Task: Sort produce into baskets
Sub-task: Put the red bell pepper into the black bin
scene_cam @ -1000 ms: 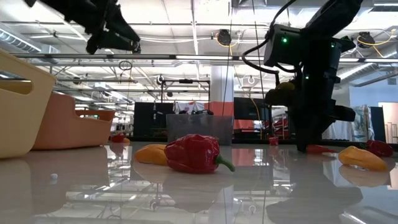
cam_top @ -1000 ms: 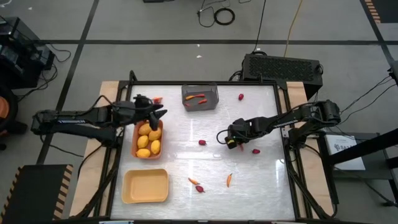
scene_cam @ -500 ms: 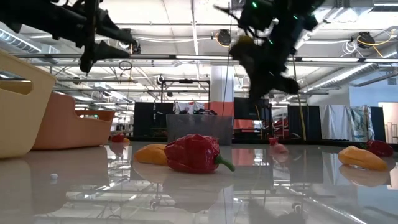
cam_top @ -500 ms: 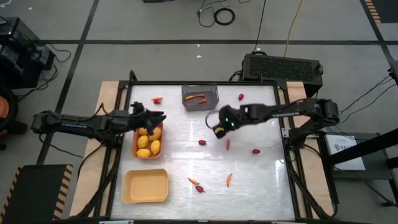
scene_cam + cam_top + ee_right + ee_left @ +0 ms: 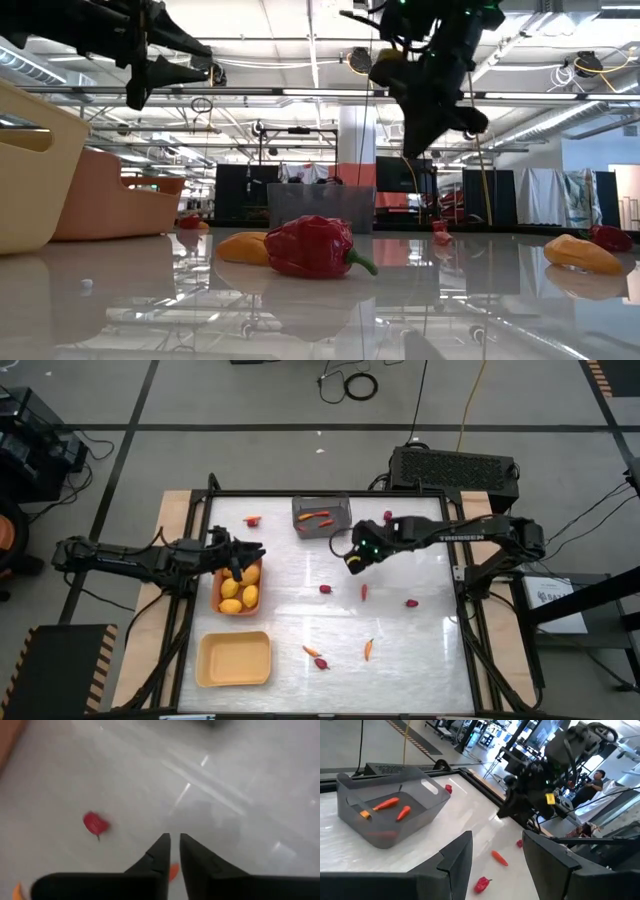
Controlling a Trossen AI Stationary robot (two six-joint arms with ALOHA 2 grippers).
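Reaching over the desk centre, the right claw hung above the surface just beside the grey bin. Its fingers stood nearly together with a thin gap and nothing between them. White lettering "TROSSEN" was readable on the right forearm in the high view.

The left claw hovered over the orange tray, fingers parted and empty. That tray held several yellow fruits. The yellow tray sat near the desk's front edge on the left side.

Three small peppers lay inside the grey bin. Loose on the desk were:
- a red piece and a small pepper left of the bin;
- a red piece right of the bin;
- a red piece and a small pepper near the centre;
- a red piece farther right;
- a red piece and two small peppers near the front.

A person showed in the room beyond. No other writing could be read.
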